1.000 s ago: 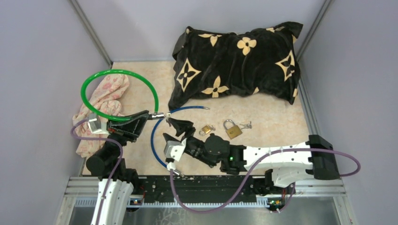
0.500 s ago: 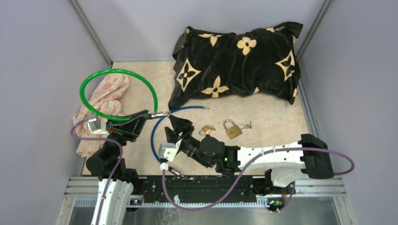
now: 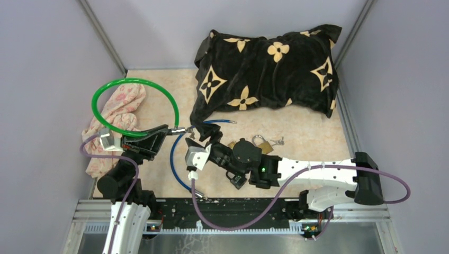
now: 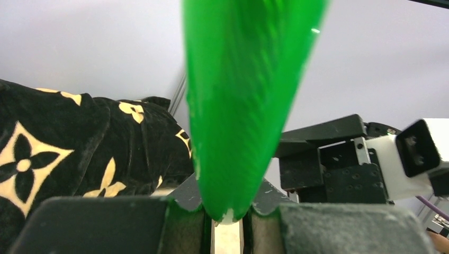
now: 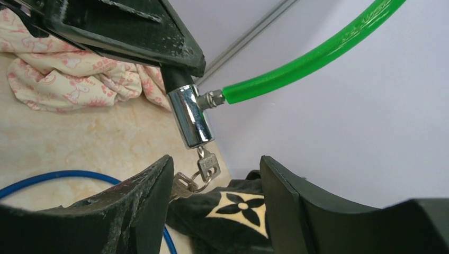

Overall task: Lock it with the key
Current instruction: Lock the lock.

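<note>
Evidently the left arm steadied the lock so that the right could work it.
The green cable lock (image 3: 132, 84) sat pinched by its end in the left gripper (image 3: 167, 129), presenting its chrome cylinder (image 5: 191, 117) to the right gripper (image 5: 216, 161), whose jaws stood spread short of the key (image 5: 208, 165) hanging beneath.

Table (image 3: 317, 135): beige, marbled top, grey walls on three sides; my arm bases sit at 6 o'clock.
Pillow (image 3: 267, 71): black with cream flower motifs, at 12 to 2 o'clock, against the back wall.
Cloth (image 3: 124, 106): crumpled, pink floral, at 9 to 10 o'clock.
Blue cable (image 3: 172, 161): open curve at centre, running toward 6 o'clock.
Brass padlock (image 3: 259, 141): just right of centre, partly under my right arm.
Keys (image 3: 277, 141): just beside the padlock, at its 3 o'clock.
Green cable lock (image 3: 135, 81): loop over the cloth; table contact unclear.
</note>
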You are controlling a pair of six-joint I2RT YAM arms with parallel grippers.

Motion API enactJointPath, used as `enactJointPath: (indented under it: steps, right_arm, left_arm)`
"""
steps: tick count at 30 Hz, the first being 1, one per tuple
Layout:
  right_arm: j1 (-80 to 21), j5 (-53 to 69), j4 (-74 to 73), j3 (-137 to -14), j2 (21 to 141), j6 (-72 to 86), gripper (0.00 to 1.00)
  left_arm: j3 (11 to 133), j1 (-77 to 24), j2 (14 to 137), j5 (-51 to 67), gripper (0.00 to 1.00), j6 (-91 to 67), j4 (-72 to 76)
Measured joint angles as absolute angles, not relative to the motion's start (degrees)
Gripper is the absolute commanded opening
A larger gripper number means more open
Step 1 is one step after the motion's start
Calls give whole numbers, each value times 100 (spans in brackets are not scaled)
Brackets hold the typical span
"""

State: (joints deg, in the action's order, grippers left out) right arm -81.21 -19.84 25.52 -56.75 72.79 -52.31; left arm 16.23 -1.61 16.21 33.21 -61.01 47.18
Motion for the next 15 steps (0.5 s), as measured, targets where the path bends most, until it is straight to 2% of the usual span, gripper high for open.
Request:
enactJointPath:
  steps: [5, 12, 15]
  right_arm:
    - [-7839, -1678, 2119, -5822, 7279, -5017, 59]
    - [-7806, -1527, 1761, -6014, 7319, -4987, 45]
    - [-7776, -1490, 1697, -6034, 7349, -4982, 45]
  left_arm:
    - [1623, -161, 1610, 3347, 0, -6101, 4711]
    - [1623, -158, 1608, 3354, 0, -6101, 4709]
    - [1623, -158, 1605, 3356, 0, -6101, 4709]
